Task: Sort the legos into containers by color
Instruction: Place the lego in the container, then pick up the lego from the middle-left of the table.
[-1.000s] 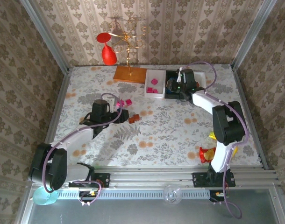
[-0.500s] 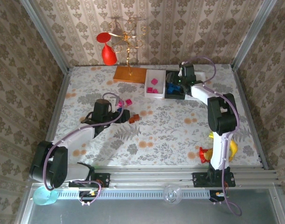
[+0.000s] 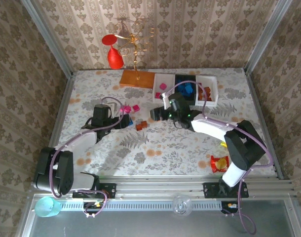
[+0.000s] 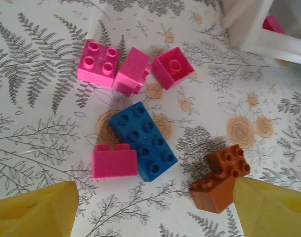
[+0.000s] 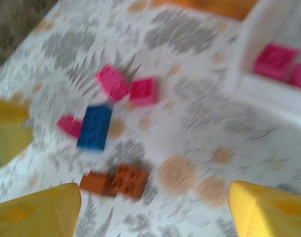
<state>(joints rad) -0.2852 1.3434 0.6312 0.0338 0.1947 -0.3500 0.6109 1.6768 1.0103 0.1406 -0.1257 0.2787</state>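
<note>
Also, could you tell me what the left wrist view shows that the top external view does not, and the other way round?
Left wrist adds close detail: the studs on the loose blue brick, with four pink bricks and two orange-brown bricks around it.
Top external adds the wider scene: the black tray holding blue pieces, the right white tray holding orange-brown ones, the snack packet and the gold stand.
Both share those loose bricks and the left white tray, with pink inside.

A gold stand (image 3: pixel 135 43) on an orange-brown base (image 3: pixel 137 79) rises at the back; a red-yellow snack packet (image 3: pixel 219 163) lies front right.
</note>
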